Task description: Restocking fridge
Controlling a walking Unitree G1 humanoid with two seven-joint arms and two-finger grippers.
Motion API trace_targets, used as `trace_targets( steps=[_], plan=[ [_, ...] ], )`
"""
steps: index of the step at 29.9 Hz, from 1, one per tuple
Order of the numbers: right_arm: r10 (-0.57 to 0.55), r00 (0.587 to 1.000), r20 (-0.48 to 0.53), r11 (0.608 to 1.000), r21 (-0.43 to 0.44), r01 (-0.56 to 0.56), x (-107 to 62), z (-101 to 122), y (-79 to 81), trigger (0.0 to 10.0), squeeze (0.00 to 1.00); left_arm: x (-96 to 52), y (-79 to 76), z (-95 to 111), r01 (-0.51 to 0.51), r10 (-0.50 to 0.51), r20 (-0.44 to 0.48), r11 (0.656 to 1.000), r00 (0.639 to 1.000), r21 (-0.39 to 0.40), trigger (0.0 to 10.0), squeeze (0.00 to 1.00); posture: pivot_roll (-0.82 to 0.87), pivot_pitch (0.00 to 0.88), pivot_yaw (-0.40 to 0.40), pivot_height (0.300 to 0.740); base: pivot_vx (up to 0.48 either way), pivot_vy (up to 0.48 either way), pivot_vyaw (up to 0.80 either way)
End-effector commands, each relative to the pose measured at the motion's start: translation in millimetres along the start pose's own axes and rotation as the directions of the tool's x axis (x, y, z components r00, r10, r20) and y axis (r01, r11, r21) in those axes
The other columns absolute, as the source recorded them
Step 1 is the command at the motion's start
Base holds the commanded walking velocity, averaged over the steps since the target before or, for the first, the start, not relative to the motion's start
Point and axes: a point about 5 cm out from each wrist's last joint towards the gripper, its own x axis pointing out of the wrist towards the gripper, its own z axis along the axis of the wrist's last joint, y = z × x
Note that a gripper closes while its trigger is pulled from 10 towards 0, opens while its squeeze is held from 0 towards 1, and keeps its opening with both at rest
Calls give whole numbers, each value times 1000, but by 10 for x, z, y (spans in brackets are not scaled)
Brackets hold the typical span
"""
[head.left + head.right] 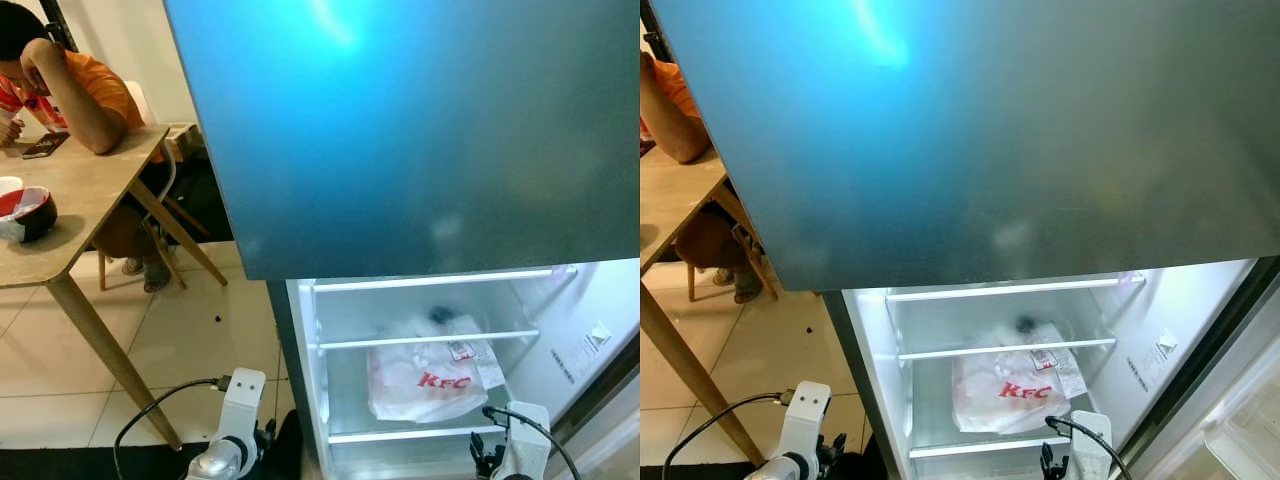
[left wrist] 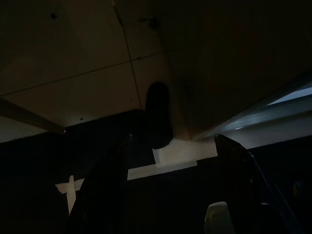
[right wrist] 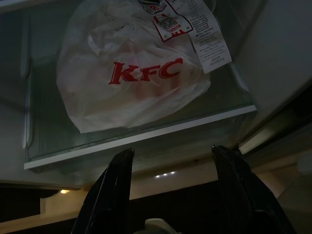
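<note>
The fridge (image 1: 420, 130) stands in front of me with its blue upper door shut and its lower compartment lit and open. A white KFC bag (image 1: 425, 380) with a receipt lies on a glass shelf (image 1: 420, 434) under a second glass shelf (image 1: 430, 340). My right gripper (image 3: 173, 151) is open with nothing in it, just in front of and below that shelf's front edge, facing the KFC bag (image 3: 131, 78). My left gripper (image 2: 173, 141) hangs open over the dark floor beside the fridge's corner. Both wrists, the left arm (image 1: 235, 420) and the right arm (image 1: 520, 440), sit low.
At the left a person in an orange shirt (image 1: 70, 85) sits at a wooden table (image 1: 90, 200) with a red and white bowl (image 1: 25, 212) and a phone (image 1: 45, 145) on it. Its slanted leg (image 1: 110, 355) reaches the tiled floor near my left arm. The fridge's open lower door (image 1: 1230, 420) is at the right.
</note>
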Motion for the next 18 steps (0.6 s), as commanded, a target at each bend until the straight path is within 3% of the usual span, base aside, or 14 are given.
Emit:
trace_targets(
  steps=[1,10,18],
  plan=[
    [-3,1000,10,1000,3,3,-6,0,0,10000,0,9,-17,27,7,-7,9,1000,1000,9,10000,0,-90,19,35,659,0,0,0],
    [12,999,35,999,41,-14,-11,18,-11,10000,0,24,-51,67,18,-18,21,1000,1000,14,10000,0,-90,20,36,659,0,0,0],
    [9,999,40,999,46,-11,-13,22,-17,10000,0,24,-62,69,23,-23,24,1000,999,14,10000,0,-92,22,35,694,0,0,0]
  ],
)
